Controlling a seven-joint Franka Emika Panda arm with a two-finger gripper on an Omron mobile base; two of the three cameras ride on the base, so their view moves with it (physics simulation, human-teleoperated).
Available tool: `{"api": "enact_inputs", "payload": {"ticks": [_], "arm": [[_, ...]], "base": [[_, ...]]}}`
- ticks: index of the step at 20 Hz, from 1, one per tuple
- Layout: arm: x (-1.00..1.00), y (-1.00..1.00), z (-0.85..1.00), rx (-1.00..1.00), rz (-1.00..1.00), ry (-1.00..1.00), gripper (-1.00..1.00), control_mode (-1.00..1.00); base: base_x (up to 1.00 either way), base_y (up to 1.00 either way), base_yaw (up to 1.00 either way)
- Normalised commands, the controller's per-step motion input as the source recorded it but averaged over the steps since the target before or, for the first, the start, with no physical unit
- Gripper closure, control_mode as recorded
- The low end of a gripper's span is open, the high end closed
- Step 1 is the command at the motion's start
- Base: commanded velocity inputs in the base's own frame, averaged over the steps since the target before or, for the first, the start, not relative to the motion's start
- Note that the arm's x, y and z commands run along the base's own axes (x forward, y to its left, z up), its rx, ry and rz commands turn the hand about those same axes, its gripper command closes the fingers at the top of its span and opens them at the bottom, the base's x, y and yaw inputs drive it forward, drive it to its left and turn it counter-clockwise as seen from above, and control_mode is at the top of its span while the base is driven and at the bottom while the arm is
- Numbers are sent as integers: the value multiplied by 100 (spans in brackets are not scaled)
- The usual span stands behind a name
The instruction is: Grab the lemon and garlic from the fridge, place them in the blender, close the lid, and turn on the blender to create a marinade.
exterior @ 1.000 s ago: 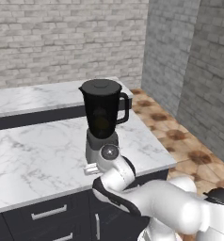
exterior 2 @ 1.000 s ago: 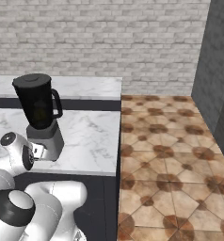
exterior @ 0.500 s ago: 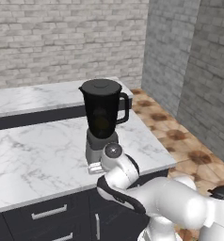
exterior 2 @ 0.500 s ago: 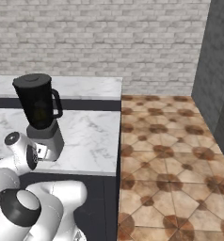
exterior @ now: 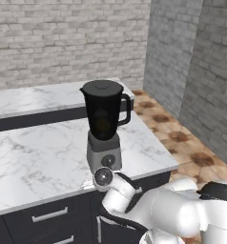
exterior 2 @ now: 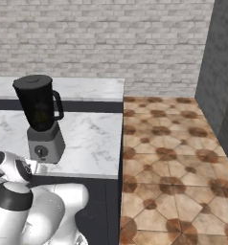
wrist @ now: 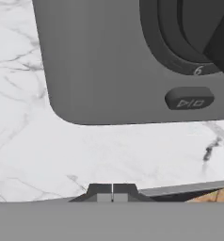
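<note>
Blender [exterior: 105, 128] stands near the front edge of a white marble counter [exterior: 34, 157], its black see-through jar upright on a grey square base, with the lid [exterior: 102, 86] seated flat on the jar's mouth and the side handle turned toward the tiled floor. Something yellowish shows dimly through the jar's dark wall; what it is cannot be told. From the right base camera the round black knob [exterior 2: 39, 151] sits on the front face of the base. A second marble counter [exterior: 44, 96] runs behind, against a pale brick wall [exterior 2: 111, 43], and dark cabinet fronts with drawer handles [exterior: 49, 215] sit under the near counter. Brown patterned tile floor [exterior 2: 173, 162] stretches to the right, bounded by a dark grey wall [exterior 2: 221, 72].

Robot's gripper [wrist: 113, 192] hangs low at the counter's front edge, just before the blender base, its two finger tips pressed together with nothing between them. From the hand camera, the base's grey front fills the upper frame, with the knob's dial at top right and a small oval play-pause button [wrist: 189, 99] beneath it.
</note>
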Motion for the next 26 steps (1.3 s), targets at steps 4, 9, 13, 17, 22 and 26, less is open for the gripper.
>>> {"api": "enact_inputs", "payload": {"ticks": [4, 9, 13, 17, 22, 26], "arm": [[-38, -17, -53, 1, 0, -34, 100, -100], [-25, -26, 1, 6, 0, -33, 100, -100], [-1, -6, 0, 2, 0, -14, 100, -100], [0, -17, 29, 5, 0, -16, 100, -100], [7, -7, 13, 2, 0, -7, 100, -100], [40, -24, 5, 0, 0, 0, 100, -100]], "base": [[0, 0, 0], [0, 0, 0], [0, 0, 0], [0, 0, 0], [0, 0, 0], [0, 0, 0]]}}
